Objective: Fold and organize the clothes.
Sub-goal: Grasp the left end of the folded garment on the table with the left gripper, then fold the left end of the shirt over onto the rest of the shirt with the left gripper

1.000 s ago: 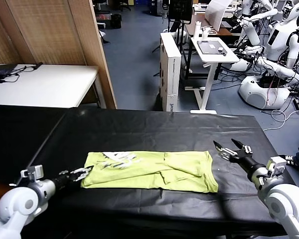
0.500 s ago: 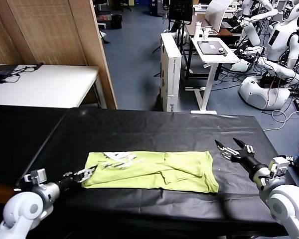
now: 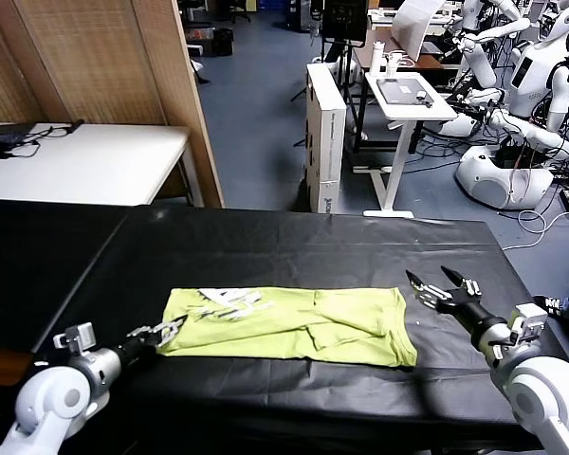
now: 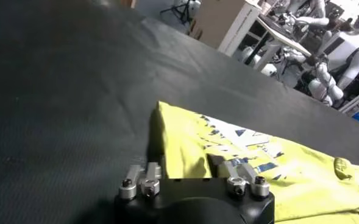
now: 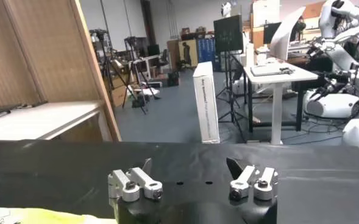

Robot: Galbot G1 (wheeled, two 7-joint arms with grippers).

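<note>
head view: black table cover [image 3: 294,246] under t-shirt [image 3: 294,324]; white desk [image 3: 85,161] behind.

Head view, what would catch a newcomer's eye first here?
The lime T-shirt, folded into a long strip, lies bright against the black table cover in the middle. The left gripper sits at the shirt's left end, and the right gripper hovers open just off its right end.
</note>
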